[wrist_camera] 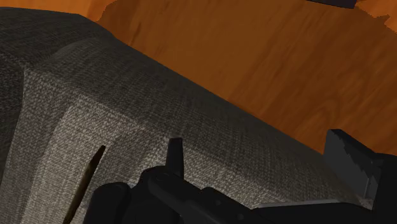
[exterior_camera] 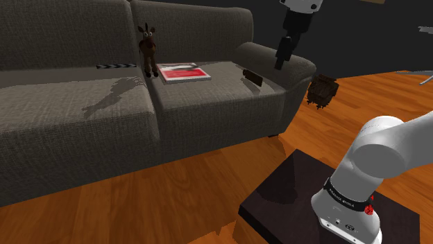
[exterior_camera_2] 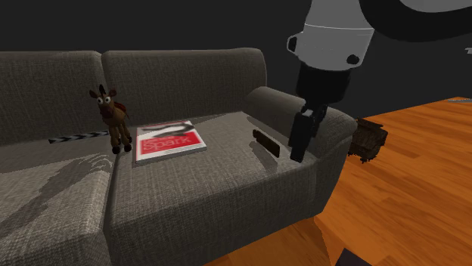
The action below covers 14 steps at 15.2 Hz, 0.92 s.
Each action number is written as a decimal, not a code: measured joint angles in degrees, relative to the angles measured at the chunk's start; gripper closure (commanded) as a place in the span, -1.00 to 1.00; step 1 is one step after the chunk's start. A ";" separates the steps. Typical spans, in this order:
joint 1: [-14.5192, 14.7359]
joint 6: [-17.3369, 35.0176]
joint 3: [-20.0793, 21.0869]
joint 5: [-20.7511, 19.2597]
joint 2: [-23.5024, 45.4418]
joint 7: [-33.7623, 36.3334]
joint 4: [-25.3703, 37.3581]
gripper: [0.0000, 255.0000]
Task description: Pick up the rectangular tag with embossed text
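The tag (exterior_camera: 252,76) (exterior_camera_2: 265,142) is a small dark brown rectangle standing on its long edge on the grey sofa's seat cushion (exterior_camera: 208,93), close against the armrest (exterior_camera: 277,59) at the shoulder view's right. My black gripper (exterior_camera: 280,61) (exterior_camera_2: 297,155) hangs pointing down above that armrest, beside the tag and a little higher than it, touching nothing. In the wrist view the fingers (wrist_camera: 175,149) stand apart over the armrest fabric, so the gripper (wrist_camera: 261,146) is open and empty. A thin brown sliver (wrist_camera: 91,175) near one finger looks like the tag seen edge-on.
A reindeer plush (exterior_camera: 147,45) (exterior_camera_2: 113,117) stands at the backrest beside a red and white book (exterior_camera: 184,72) (exterior_camera_2: 168,140). A black-and-white striped strip (exterior_camera: 114,66) lies further left. A brown object (exterior_camera: 323,90) sits on the wooden floor past the armrest. The stand (exterior_camera: 291,187) is lower right.
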 measured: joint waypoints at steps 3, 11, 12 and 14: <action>-0.72 1.21 -0.64 -0.25 1.89 0.28 0.30 -1.00; -4.93 8.09 -4.88 -1.34 16.32 1.89 5.41 -1.00; -5.39 8.72 -5.39 -1.36 17.73 2.12 5.85 -1.00; -6.52 10.05 -6.91 -1.46 21.26 1.89 7.53 -1.00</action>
